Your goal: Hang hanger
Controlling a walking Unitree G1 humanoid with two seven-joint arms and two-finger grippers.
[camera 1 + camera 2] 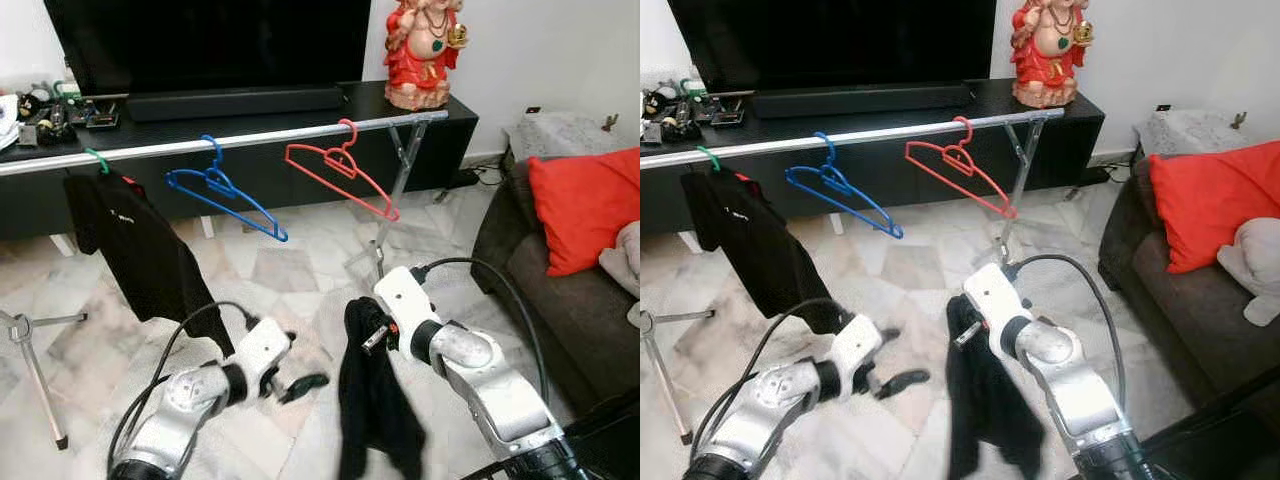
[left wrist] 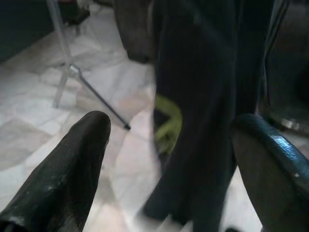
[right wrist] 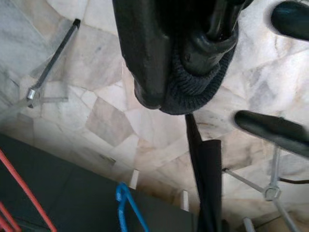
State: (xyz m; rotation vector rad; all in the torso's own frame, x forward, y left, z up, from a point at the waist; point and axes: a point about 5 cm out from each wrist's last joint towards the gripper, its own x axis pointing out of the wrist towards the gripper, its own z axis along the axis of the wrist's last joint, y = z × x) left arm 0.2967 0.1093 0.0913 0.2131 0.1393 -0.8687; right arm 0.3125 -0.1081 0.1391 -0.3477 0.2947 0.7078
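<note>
A silver rail [image 1: 250, 137] runs across in front of the TV stand. It carries a green hanger [image 1: 97, 160] with a black shirt [image 1: 140, 245], a bare blue hanger [image 1: 225, 195] and a bare red hanger [image 1: 345, 175]. My right gripper [image 1: 372, 330] is well above the floor, shut on the knitted collar of a black garment [image 1: 375, 410] that hangs limp from it. In the right wrist view the fingers [image 3: 145, 72] pinch that collar. To its left, my left gripper [image 1: 300, 382] is open beside the garment. In the left wrist view a yellow-green shape [image 2: 166, 123] shows against the dark cloth.
The rack's legs [image 1: 385, 240] stand on the marble floor, one tripod foot [image 1: 40, 380] at the far left. Behind are a black TV stand [image 1: 470, 110] and a red statue [image 1: 420, 50]. On the right, a dark sofa [image 1: 520, 290] holds a red cushion [image 1: 585, 205].
</note>
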